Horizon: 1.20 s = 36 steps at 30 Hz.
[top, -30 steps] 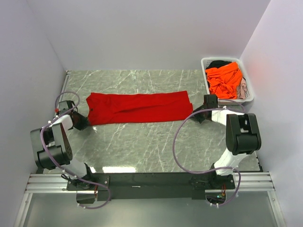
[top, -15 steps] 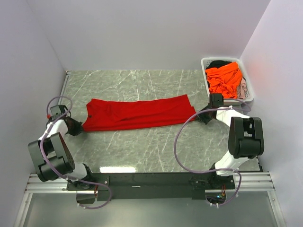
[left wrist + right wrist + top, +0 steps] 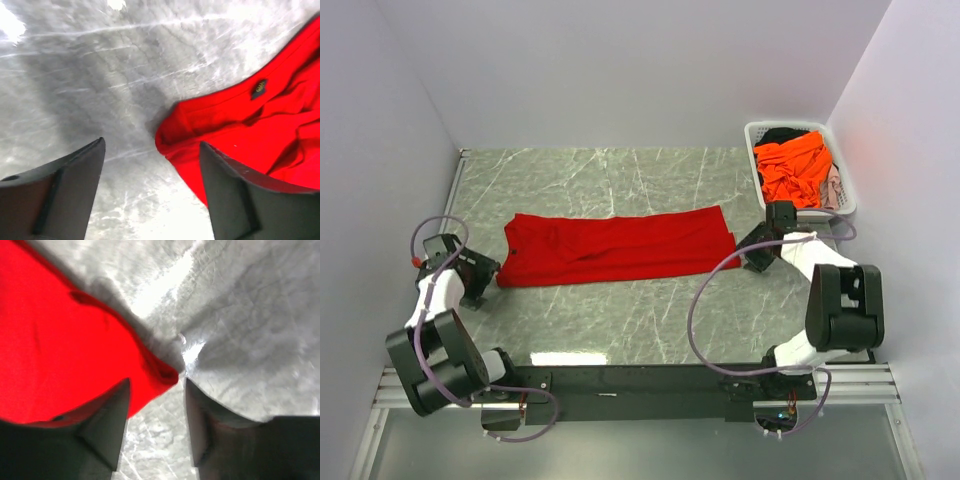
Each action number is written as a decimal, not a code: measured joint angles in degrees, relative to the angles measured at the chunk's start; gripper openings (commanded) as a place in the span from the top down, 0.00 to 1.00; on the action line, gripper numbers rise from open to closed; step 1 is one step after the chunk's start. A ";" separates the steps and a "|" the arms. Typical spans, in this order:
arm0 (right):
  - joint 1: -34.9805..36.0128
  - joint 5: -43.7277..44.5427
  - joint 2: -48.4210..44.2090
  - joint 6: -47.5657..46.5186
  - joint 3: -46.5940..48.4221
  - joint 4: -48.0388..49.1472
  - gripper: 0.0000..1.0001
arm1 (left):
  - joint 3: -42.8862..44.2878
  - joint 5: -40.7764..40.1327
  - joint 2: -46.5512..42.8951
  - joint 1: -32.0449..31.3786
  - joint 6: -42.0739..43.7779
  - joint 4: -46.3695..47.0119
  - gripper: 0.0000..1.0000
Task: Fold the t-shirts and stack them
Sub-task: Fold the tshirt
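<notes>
Your left fingers (image 3: 60, 190) gape wide, your right fingers (image 3: 105, 420) part open, both empty, red t-shirt (image 3: 615, 247) flat on the bench (image 3: 620, 310).

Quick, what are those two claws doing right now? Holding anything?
Left gripper: open, holding nothing; a corner of the red t-shirt lies between its jaws.
Right gripper: open, holding nothing, at the opposite end.

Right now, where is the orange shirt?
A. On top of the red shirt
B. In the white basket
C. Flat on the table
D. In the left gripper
B: the orange shirt lies bunched in the basket at the far right corner; only the red shirt lies on the table.
</notes>
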 measured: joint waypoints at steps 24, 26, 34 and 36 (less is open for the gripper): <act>16.61 5.18 -16.61 -10.05 0.87 -1.88 0.31 | 14.88 2.08 13.68 -33.00 -11.30 6.27 0.03; 16.74 4.98 -16.90 -10.47 0.61 -1.62 0.31 | 15.93 2.10 16.31 -33.77 -11.74 7.19 0.04; 16.79 5.05 -17.16 -11.34 -0.87 -1.53 0.31 | 18.67 2.05 22.49 -35.85 -13.57 8.66 0.10; 16.79 5.07 -17.20 -11.41 -0.90 -1.49 0.31 | 19.39 2.05 22.71 -36.39 -13.86 8.46 0.11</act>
